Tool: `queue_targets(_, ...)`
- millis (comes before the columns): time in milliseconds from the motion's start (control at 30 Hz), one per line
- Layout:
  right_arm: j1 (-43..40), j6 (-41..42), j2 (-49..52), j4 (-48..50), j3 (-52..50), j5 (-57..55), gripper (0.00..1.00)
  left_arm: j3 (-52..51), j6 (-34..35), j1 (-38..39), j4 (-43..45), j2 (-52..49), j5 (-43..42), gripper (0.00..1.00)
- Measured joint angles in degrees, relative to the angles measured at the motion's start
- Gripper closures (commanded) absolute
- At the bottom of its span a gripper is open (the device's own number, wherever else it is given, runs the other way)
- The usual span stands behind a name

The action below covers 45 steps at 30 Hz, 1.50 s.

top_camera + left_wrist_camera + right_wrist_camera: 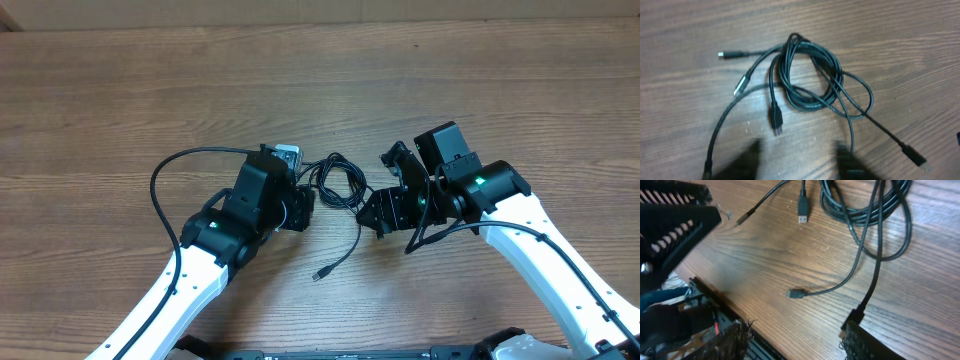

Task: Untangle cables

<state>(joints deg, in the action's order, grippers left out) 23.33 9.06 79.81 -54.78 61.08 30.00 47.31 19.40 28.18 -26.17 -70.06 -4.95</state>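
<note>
The cables lie as a tangled black bundle on the wooden table between my two grippers. One loose end with a small plug trails toward the front. In the left wrist view the coil lies ahead of my left gripper, which is open and empty, with several plug ends spread around it. My left gripper sits just left of the bundle. My right gripper sits just right of it. In the right wrist view it is open, and a cable plug lies right at its right fingertip.
The left arm's own thick black wire loops out to the left. The table's front edge with dark hardware below runs well away from my right gripper. The left arm's black body fills the top-left corner of the right wrist view.
</note>
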Motion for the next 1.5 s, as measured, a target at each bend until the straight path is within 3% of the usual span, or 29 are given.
queue_targets(67,0.0,0.4,0.0,-0.6,0.0,-0.6,0.41,0.0,-2.1,0.0,2.4,-0.3,0.2,0.14)
queue_targets(167,0.0,1.6,0.0,-1.6,0.0,-1.1,0.40,0.0,-4.9,0.0,8.9,-2.1,0.5,0.14)
queue_targets(433,0.0,3.6,0.0,-3.8,0.0,-1.8,0.29,0.0,-7.2,0.0,23.6,-14.8,2.7,0.32)
queue_targets(633,0.0,5.0,0.0,-3.8,0.0,-1.9,0.29,0.0,-6.1,0.0,30.9,-24.4,2.8,0.35)
queue_targets(800,0.0,5.5,0.0,-3.9,0.0,-1.9,0.29,0.0,-6.8,0.0,35.6,-28.7,2.6,0.51)
queue_targets(1100,0.0,6.0,0.0,-4.0,0.0,-1.9,0.28,0.1,-7.6,1.2,41.4,-35.9,0.8,0.49)
queue_targets(1200,0.0,6.6,0.0,-4.0,0.0,-1.9,0.28,0.0,-7.8,1.8,41.8,-38.0,1.2,0.91)
queue_targets(1233,0.0,6.8,0.0,-4.2,0.0,-1.9,0.28,0.3,-7.9,1.8,41.3,-38.2,1.3,0.96)
queue_targets(1400,0.0,7.2,0.0,-4.4,0.0,-1.9,0.29,0.7,-8.0,1.8,39.1,-37.8,1.7,0.96)
queue_targets(1500,0.0,7.3,0.0,-4.9,0.0,-1.9,0.29,0.8,-8.0,1.7,32.1,-34.8,1.8,0.96)
